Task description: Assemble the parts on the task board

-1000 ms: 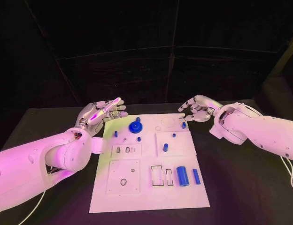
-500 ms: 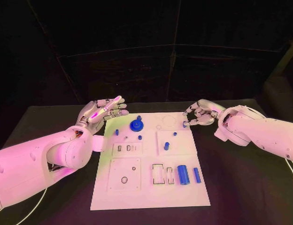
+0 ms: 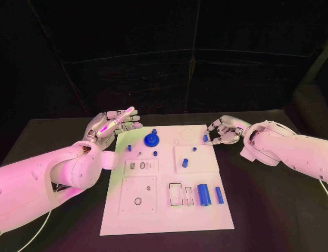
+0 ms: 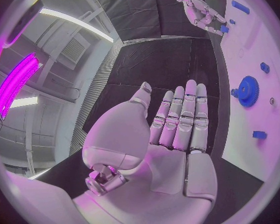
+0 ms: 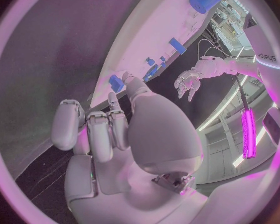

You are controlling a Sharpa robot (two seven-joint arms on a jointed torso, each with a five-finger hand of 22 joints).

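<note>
White task board lies lengthwise at the middle of the black bench. Left hand hovers off the board's far left corner, fingers straight and side by side, thumb apart, holding nothing; palm faces the camera in the left wrist view. Right hand sits at the board's far right edge, fingers curled inward, thumb tip beside a small blue peg; cannot tell whether it pinches the peg or merely touches it. Blue gear stands near the far end of the board, left of centre. Large blue cylinder and a slimmer blue pin lie side by side toward the near right.
</note>
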